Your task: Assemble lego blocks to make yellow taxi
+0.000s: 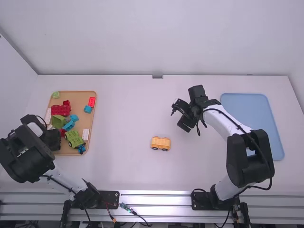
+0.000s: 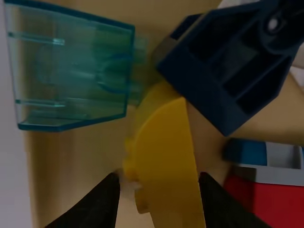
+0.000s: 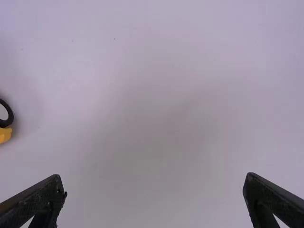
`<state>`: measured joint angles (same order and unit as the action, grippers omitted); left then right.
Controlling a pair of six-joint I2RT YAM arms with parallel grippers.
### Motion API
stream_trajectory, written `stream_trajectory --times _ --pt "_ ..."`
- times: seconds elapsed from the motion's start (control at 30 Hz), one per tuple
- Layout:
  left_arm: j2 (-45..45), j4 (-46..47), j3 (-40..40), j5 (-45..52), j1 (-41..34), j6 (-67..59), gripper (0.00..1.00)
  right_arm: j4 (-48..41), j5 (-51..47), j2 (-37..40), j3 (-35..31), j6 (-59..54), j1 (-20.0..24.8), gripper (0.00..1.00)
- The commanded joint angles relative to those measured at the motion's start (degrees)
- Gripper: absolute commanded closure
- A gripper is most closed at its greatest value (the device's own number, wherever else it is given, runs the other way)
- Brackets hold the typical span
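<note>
Left gripper angled down over tray, jaws parted astride yellow block; right gripper reaching down well right of tray, jaws wide

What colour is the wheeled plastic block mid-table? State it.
The wheeled block is yellow-orange, shown best in the high view.

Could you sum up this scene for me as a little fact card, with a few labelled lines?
Building so far: yellow wheeled piece on the white table
Parts tray: orange-tan tray with red, blue and green pieces, among others
Left gripper: at the parts tray, fingers open, a loose yellow piece between them
Right gripper: over the table, open and empty
Far right: blue tray
Taxi: not yet complete
</note>
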<state>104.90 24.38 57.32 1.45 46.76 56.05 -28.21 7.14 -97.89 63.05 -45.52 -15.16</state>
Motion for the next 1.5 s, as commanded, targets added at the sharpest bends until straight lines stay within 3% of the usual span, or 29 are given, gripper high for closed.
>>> stream_trajectory --times 0.0,0.3,0.63,0.67,0.77,0.83,1.03,1.1,1.2,1.47 --pt "1.7 0.4 -0.3 -1.0 0.2 0.0 0.6 -0.1 0.5 1.1 1.9 0.1 0.1 0.01" --pt "1.7 0.6 -0.3 -2.7 0.0 0.0 0.71 -0.1 0.5 1.1 1.9 0.1 0.1 0.01" --pt "1.7 0.7 -0.3 -3.5 0.1 -0.4 0.75 -0.1 0.5 1.1 1.9 0.1 0.1 0.01" --pt "1.7 0.8 -0.3 -3.9 0.2 -0.4 0.8 -0.1 0.5 1.1 1.9 0.1 0.1 0.01" --pt "1.7 0.8 -0.3 -4.0 0.1 -0.5 0.79 -0.1 0.5 1.1 1.9 0.1 0.1 0.01" --pt "1.7 1.1 -0.3 -3.8 0.0 -0.4 0.83 -0.1 0.5 1.1 1.9 0.1 0.1 0.01" --pt "1.7 2.0 -0.3 -3.8 0.0 -0.4 0.76 -0.1 0.5 1.1 1.9 0.1 0.1 0.01" --pt "1.7 2.1 -0.3 -3.8 0.2 -0.4 0.89 -0.1 0.5 1.1 1.9 0.1 0.1 0.01" --pt "1.7 2.2 -0.2 -3.8 0.0 -0.4 0.96 -0.1 0.5 1.1 1.9 0.1 0.1 0.01" --pt "1.7 3.7 1.2 -3.8 0.2 -0.6 0.98 -0.1 0.5 1.1 1.9 0.1 0.1 0.01"
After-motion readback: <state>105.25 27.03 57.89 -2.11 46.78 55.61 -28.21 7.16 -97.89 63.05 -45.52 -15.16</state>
